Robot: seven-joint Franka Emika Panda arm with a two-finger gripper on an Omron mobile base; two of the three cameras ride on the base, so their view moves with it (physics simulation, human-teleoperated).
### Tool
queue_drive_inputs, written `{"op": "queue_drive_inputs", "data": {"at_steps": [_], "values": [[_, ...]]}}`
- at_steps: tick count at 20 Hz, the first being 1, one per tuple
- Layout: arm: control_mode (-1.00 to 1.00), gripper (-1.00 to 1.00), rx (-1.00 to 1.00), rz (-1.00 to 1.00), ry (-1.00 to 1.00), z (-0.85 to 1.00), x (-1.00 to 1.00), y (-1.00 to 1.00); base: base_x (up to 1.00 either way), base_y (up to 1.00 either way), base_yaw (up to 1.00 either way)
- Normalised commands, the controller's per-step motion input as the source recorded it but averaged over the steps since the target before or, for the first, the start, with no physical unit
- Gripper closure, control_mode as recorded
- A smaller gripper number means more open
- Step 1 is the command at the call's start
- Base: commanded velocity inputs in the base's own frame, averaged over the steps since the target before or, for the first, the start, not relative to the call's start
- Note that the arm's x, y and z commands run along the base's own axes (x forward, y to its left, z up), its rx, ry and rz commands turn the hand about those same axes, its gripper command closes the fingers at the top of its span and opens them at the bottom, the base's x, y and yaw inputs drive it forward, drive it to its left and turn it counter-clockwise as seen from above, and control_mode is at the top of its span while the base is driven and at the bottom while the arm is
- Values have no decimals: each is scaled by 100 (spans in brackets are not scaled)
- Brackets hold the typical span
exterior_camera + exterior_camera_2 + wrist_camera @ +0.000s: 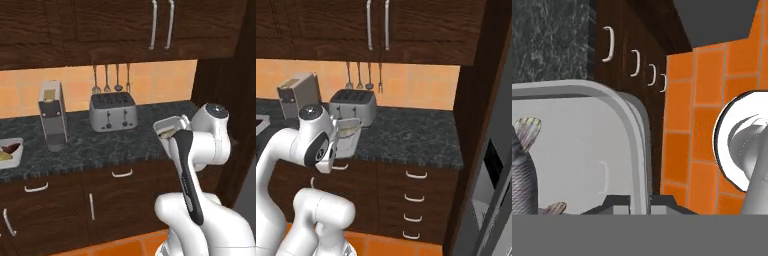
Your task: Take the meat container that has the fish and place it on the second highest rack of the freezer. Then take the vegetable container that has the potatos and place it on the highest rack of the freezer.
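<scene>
Tub [577, 145] with the fish [522, 167] looks stiff, light, probably slick; gripper [639, 202] is pinched on its rim, so it could tip.

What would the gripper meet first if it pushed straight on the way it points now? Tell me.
The gripper is shut on the rim of the white container holding the fish. Beyond that rim the hand view looks down at the orange tiled floor beside the dark drawer fronts; probably floor first, though depth is unclear.

Fish [522, 167] inside meat container [587, 150], toaster [113, 111] behind on counter [100, 145].
</scene>
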Motion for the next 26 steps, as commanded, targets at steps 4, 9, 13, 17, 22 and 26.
{"op": "queue_drive_inputs", "data": {"at_steps": [4,9,13,17,22,26], "values": [[100,100,0,0,0,0,0,0,-82,11,-36],[100,100,0,0,0,0,0,0,-59,38,-51],[100,100,0,0,0,0,0,0,-40,58,-66],[100,100,0,0,0,0,0,0,-40,31,-71],[100,100,0,0,0,0,0,0,-1,-4,-67],[100,100,0,0,0,0,0,0,-17,-15,-58]]}}
